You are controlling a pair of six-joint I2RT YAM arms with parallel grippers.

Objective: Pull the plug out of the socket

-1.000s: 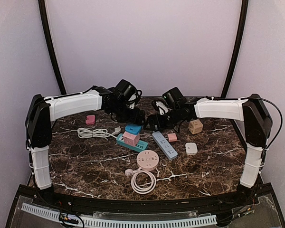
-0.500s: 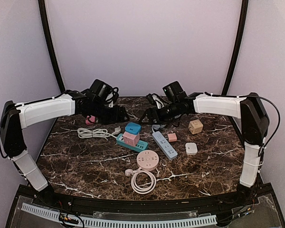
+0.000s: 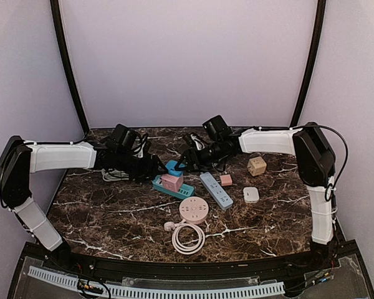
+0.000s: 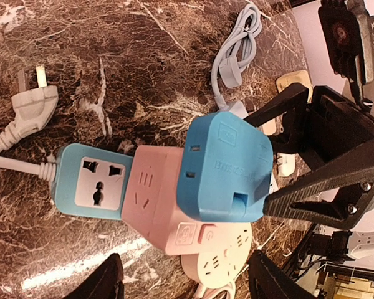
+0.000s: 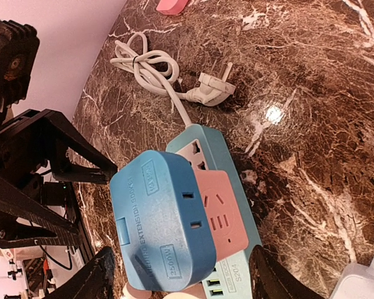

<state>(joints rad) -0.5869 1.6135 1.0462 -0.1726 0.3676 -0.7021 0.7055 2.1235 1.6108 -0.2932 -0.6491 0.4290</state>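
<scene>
A blue adapter plug (image 3: 173,167) sits on a pink cube adapter (image 3: 171,181), which is plugged into a teal power strip (image 3: 174,189). My left gripper (image 3: 156,169) is open just left of the stack. My right gripper (image 3: 182,162) is open just behind and to the right of it. In the left wrist view the blue adapter (image 4: 227,165), pink cube (image 4: 159,202) and teal strip (image 4: 90,180) lie ahead of the spread fingers (image 4: 106,280). In the right wrist view the blue adapter (image 5: 162,227) lies between the spread fingers (image 5: 96,277). Neither gripper touches the stack.
A round pale pink socket (image 3: 194,210) with a coiled cable (image 3: 188,238) lies in front of the stack. A blue-grey strip (image 3: 216,190), small pink cube (image 3: 225,180), white adapter (image 3: 251,194) and tan cube (image 3: 257,166) lie to the right. A white cable (image 3: 117,175) lies left.
Both arms have swung to the left. The left gripper has moved left and toward the front, the right gripper has moved left, and both now flank the blue adapter.
</scene>
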